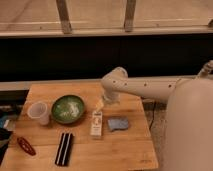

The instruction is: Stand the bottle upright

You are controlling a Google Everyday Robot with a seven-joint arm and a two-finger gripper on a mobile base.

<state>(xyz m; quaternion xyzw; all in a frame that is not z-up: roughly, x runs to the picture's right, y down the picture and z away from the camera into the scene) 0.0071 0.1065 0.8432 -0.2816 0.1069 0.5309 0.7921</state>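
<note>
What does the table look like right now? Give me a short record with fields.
bottle: lying on its side near mid-table, not upright
gripper: open, at the bottle's far end; contact unclear
sponge: beside the bottle, on its right in the picture
bowl: green, on the bottle's left in the picture
cup: upright, left of the bowl
table: wooden
task status: bottle not yet stood up
</note>
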